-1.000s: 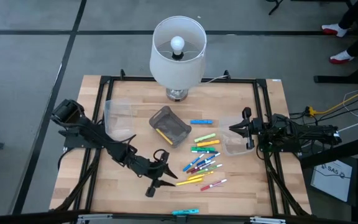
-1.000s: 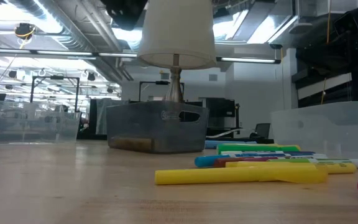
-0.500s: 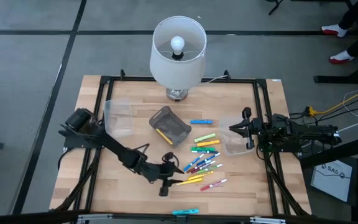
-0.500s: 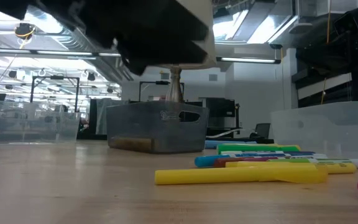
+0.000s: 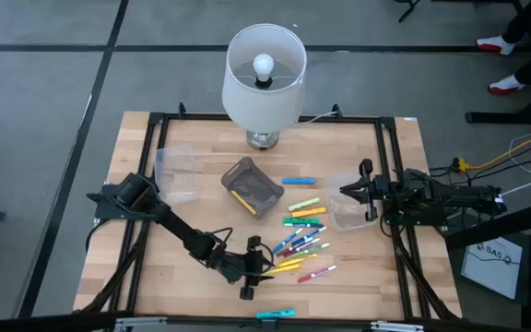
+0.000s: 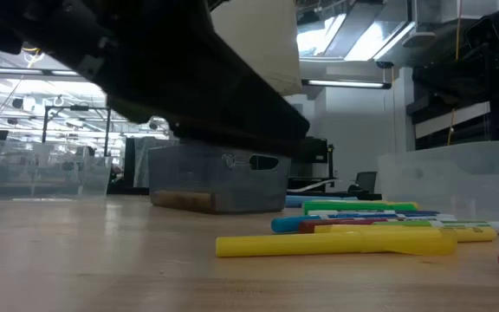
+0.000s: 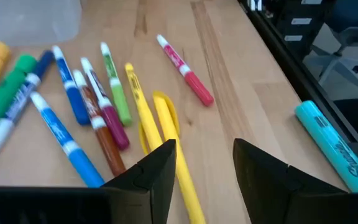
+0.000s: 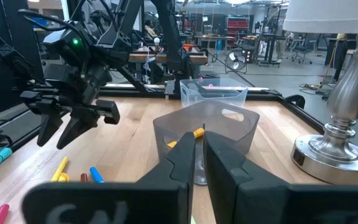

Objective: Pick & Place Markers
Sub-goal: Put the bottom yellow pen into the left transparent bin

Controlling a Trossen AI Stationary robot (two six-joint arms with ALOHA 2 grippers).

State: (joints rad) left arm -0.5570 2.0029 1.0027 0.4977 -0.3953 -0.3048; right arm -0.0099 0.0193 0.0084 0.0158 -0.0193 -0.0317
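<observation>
Above the wooden bench (image 5: pixel 146 267), your left end effector (image 7: pixel 204 163), fingers spread, nears a slim yellow marker (image 7: pixel 178 162); lower, straddle, then pinch.

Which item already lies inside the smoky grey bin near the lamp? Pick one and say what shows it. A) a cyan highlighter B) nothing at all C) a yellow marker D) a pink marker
C: the high view shows a yellow marker lying on the floor of the grey bin, and the right wrist view shows yellow through its wall; the pink marker and the cyan highlighter lie out on the table.
</observation>
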